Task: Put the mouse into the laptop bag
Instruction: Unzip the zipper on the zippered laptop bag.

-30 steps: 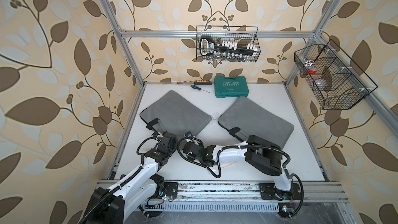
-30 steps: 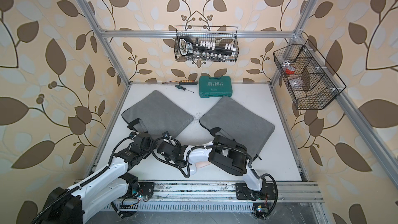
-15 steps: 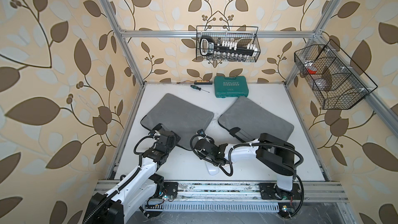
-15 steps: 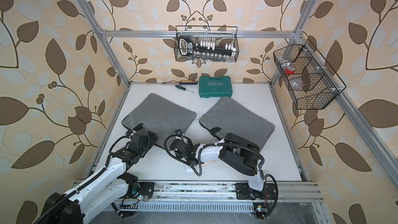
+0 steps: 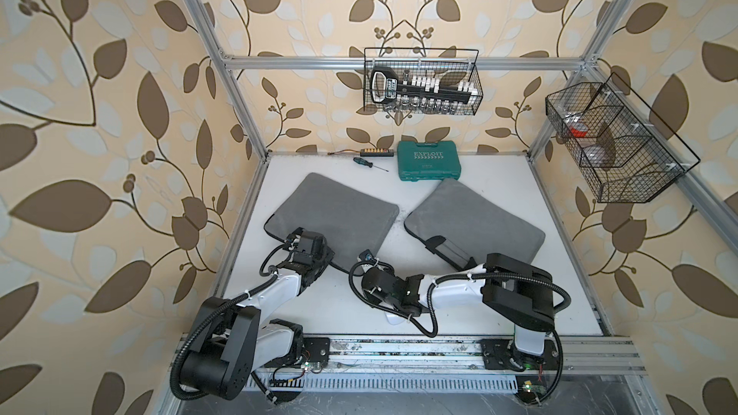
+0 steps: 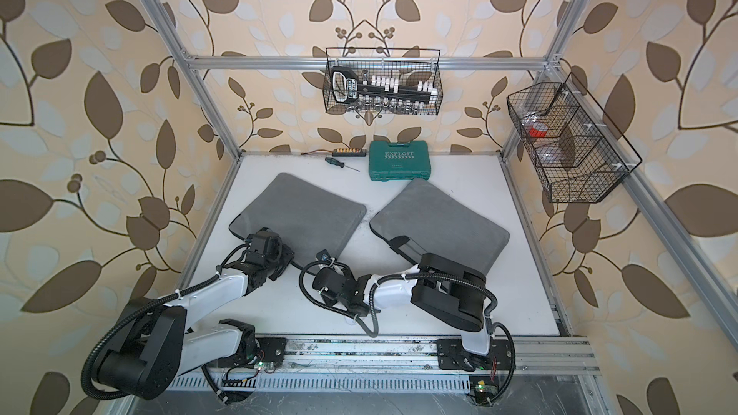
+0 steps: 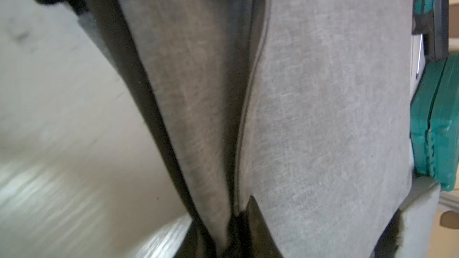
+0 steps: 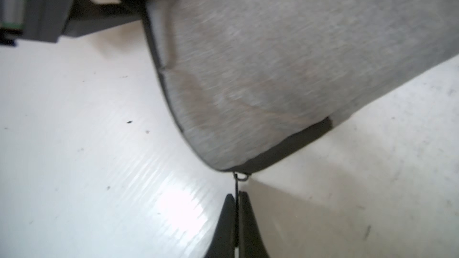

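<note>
The table is a flat white board, lightly scuffed. Two grey bags of padded woven fabric lie flat on it. They are rounded rectangles with dark edging: the left bag and the right bag, near each other but apart. The right arm crosses the right bag's near edge and hides part of it.

Two black wire baskets hang on the walls. The long back basket holds a socket rail, and the deeper side basket is mesh. A hard green plastic case sits at the back, just beside the right bag's far corner.

The left gripper pinches a fold of the left bag's edge. Its dark fingers are almost together with cloth between them. The right gripper is closed tight on the thin black zip pull at the left bag's rounded near corner.

The mouse, smooth and white, lies on the table outside both bags. It is under the right arm, which covers most of it. A screwdriver and a bit strip lie by the back wall.
</note>
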`<state>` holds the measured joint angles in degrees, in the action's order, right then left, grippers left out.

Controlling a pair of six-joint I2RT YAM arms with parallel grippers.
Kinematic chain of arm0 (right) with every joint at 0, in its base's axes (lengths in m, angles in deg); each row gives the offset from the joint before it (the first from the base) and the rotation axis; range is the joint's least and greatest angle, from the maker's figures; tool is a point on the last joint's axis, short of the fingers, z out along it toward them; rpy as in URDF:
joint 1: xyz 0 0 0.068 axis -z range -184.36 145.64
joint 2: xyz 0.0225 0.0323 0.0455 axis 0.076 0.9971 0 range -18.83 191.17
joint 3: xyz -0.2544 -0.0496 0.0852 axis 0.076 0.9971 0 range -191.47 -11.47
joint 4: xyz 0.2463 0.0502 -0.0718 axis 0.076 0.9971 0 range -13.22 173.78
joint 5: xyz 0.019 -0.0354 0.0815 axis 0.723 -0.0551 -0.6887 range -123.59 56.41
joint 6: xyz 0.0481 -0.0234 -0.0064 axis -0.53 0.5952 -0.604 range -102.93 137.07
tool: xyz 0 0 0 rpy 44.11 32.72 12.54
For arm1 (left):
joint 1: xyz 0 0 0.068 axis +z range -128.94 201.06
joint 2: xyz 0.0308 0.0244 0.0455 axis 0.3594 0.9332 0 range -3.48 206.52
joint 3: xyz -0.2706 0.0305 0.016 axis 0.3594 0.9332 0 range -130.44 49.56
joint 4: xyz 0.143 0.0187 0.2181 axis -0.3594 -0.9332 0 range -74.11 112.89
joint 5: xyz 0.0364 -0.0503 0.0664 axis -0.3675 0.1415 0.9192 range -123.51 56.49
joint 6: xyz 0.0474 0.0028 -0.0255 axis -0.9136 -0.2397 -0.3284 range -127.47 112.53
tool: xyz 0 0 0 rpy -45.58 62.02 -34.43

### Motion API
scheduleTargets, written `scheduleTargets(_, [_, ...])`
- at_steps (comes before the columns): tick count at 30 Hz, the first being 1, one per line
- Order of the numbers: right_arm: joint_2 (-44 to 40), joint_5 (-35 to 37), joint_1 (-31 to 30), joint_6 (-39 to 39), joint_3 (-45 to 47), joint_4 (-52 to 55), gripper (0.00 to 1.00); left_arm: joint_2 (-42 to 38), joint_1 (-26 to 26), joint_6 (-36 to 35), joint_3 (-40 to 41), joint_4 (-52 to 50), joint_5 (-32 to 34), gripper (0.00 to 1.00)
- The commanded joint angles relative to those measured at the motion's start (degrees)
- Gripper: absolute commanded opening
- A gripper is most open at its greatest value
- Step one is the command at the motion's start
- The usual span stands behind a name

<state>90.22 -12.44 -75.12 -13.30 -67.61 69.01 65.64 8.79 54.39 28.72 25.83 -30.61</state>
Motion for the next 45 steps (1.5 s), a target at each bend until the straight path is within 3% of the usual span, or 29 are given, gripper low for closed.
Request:
scheduleTargets(1, [1.8, -2.1, -2.4, 0.4, -3.1, 0.8, 0.00, 3.2, -0.1, 1.3, 0.2, 2.9, -4.0, 0.12])
scheduleTargets(9, [5.7, -2.0, -2.3, -4.0, -9.8, 3.6, 0.00, 2.4, -0.2, 4.2, 2.0, 1.9, -2.6, 0.09])
scheduleTargets(13, [4.9, -4.2, 2.2, -8.2, -7.5, 3.8, 0.00, -4.3, -0.2, 7.1, 6.2, 0.2, -0.1, 0.10])
scheduleTargets(15, [3.7, -6.2, 5.0, -9.4, -4.4, 1.9, 0.00, -9.0, -0.3, 8.1, 7.9, -3.0, 1.9, 0.16])
scheduleTargets(16, [3.0, -6.5, 6.2, -9.8, -2.6, 1.2, 0.00, -12.0, -0.4, 8.5, 8.5, -5.1, 3.0, 0.25])
scheduleTargets(19, [1.2, -5.5, 9.5, -10.4, 0.6, 0.9, 0.00, -21.4, -0.6, 8.7, 10.6, -10.1, 4.8, 0.86])
scheduleTargets(20, [0.7, -5.2, 10.6, -10.6, 1.3, 0.9, 0.00, -24.2, -0.6, 8.2, 10.5, -12.3, 5.2, 0.98])
scheduleTargets(25, [-0.1, -5.7, 19.1, -11.0, 2.5, 3.0, 0.00, -36.2, -0.3, 4.7, 8.5, -22.2, 11.2, 0.99])
scheduleTargets(30, [0.9, -5.6, 28.3, -12.3, 0.1, 7.8, 0.00, -36.9, 2.7, 1.4, 6.8, -23.9, 12.6, 0.99])
scheduleTargets(38, [1.6, -3.5, 30.9, -14.6, -5.4, 13.6, 0.00, -20.1, 24.6, -7.6, 2.7, -13.5, -8.9, 0.99])
scheduleTargets(41, [2.6, -2.0, 30.9, -15.5, -8.0, 16.6, 0.00, -13.8, 27.0, -9.7, 1.9, -6.4, -15.2, 0.99])
scheduleTargets(45, [3.6, -4.3, 30.1, -15.5, -9.1, 15.9, 0.00, -7.6, 27.0, -11.5, -0.3, -2.2, -21.6, 0.81])
